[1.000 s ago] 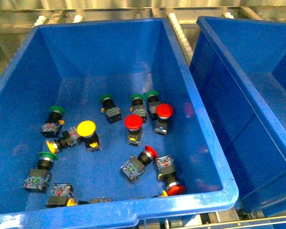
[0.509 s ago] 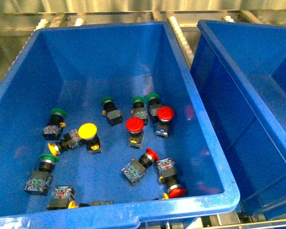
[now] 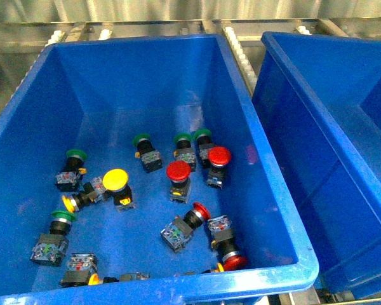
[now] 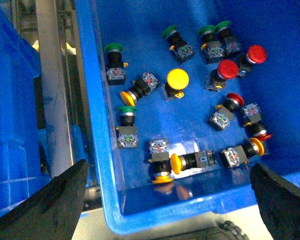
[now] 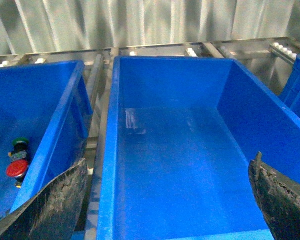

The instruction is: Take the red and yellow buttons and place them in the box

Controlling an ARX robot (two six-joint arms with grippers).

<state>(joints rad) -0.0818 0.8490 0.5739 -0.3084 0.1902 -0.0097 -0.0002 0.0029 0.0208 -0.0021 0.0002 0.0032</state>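
The left gripper (image 4: 168, 165) hangs over the near end of the button bin (image 3: 25, 121), jaws spread wide and holding nothing. All the buttons lie on the bin floor beneath and ahead of it. Just under the jaws, close to the near wall, three yellow buttons (image 4: 176, 163) lie on their sides in a loose row; further ahead of the gripper a fourth lies tipped over, just beside an upright yellow button (image 3: 115, 180) standing cap up. Five green buttons (image 3: 141, 138) sit scattered further ahead and toward the gripper's outer side. Four red buttons (image 3: 178, 170) lie on the side of the gripper that faces the box, two standing cap up, two tipped over, one of these near the bin's near wall. The box (image 3: 343, 95) stands just beside the button bin, to the right; the right gripper (image 5: 169, 160) hangs above its near end, jaws likewise wide apart and gripping nothing, with the box's glossy blue floor beneath and ahead of it.
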